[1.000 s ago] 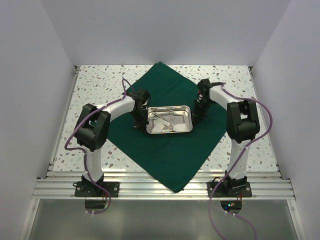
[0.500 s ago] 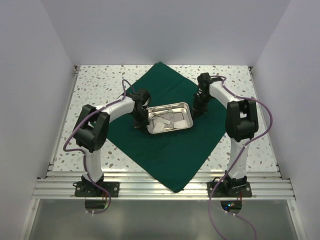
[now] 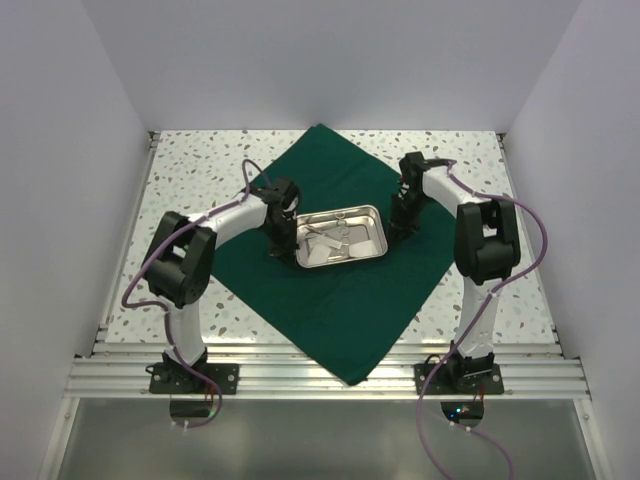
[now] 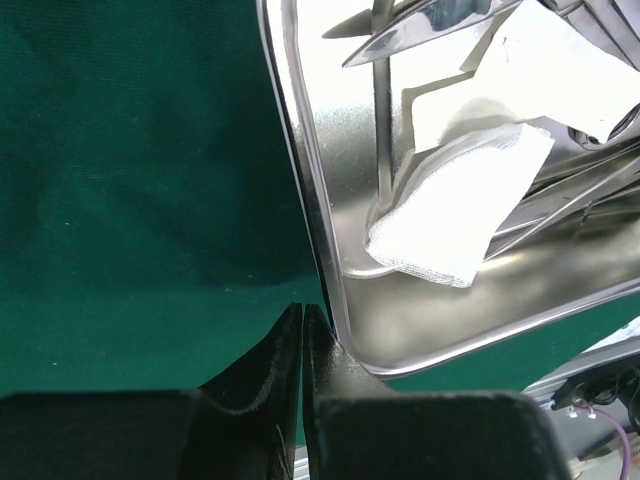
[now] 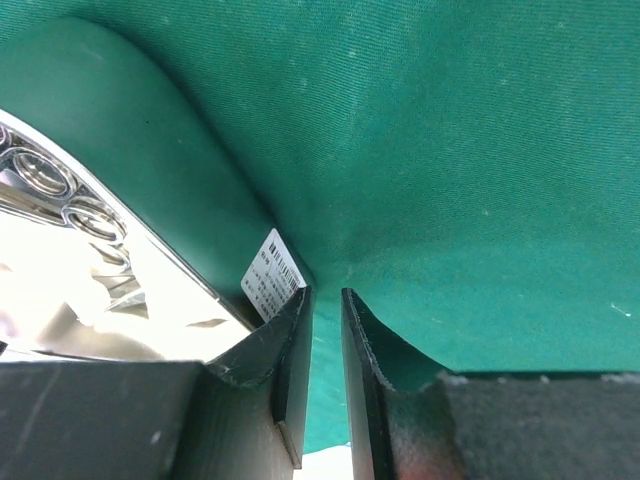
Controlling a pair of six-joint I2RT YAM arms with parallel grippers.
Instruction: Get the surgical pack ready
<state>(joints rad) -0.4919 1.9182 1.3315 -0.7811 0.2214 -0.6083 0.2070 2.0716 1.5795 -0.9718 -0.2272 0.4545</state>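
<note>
One surgical pack [image 3: 330, 300], one steel tray [image 3: 340, 211], a left arm [image 3: 225, 215] and a right arm [image 3: 485, 240], each ending in one tool, are on show. The pack lies open: a dark green fabric drape spread flat as a diamond on the speckled counter [image 3: 200, 170]. One corner points to the far wall, and the near corner lies over the metal rail [image 3: 260, 378] at the counter's near edge. The cloth looks smooth and matte. The tray sits on the drape a little far of its middle, turned slightly askew, its long sides running left to right. The left tool [image 3: 283, 240] is at the tray's left end and the right tool [image 3: 399, 222] at its right end, both low over the cloth

The top view shows white pieces and thin steel items in the tray, too small to count. The left wrist view brings them close: two white pads, one a folded gauze square [image 4: 455, 215] on the tray floor, the other a flat sheet [image 4: 560, 60], with several steel instruments [image 4: 420, 25] crossing them; their number I cannot tell. In that view the left tool is closed, nothing between its fingers [image 4: 265, 365], the tips just beside the tray's rim. Only the right wrist view shows a small white barcode label [image 5: 270, 280] on the tray's outer wall. There the right tool's two black pads stand parted by a narrow gap, empty, over the green weave
</note>
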